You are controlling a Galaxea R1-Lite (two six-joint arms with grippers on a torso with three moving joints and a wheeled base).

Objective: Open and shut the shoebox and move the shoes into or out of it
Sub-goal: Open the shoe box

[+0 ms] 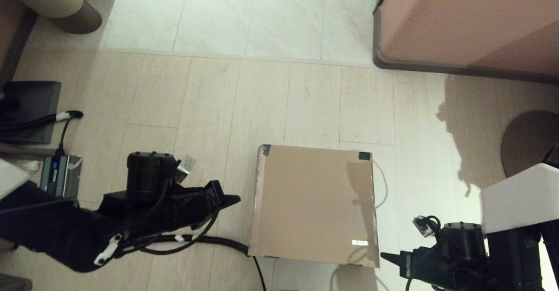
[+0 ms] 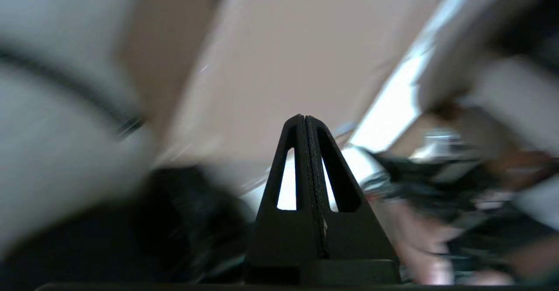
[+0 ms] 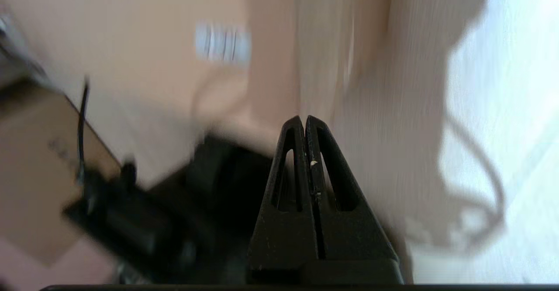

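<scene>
The shoebox [image 1: 312,203] is a plain brown cardboard box on the floor, lid down, with dark tape on its two far corners and a small white label [image 1: 360,242] near its front right corner. The shoes are out of view. My left gripper [image 1: 236,200] is shut and empty, its tip a short way left of the box. In the left wrist view the left gripper [image 2: 303,117] shows its jaws pressed together. My right gripper [image 1: 384,255] is shut and empty beside the box's front right corner. The right gripper [image 3: 304,119] points at the box [image 3: 131,33] in the right wrist view.
A large pinkish-brown furniture block [image 1: 467,20] stands at the back right. A round dark base [image 1: 528,140] sits at the right edge. A dark box, cables and a metal device [image 1: 61,175] lie at the left. A black cable [image 1: 209,240] runs to the box's front left corner.
</scene>
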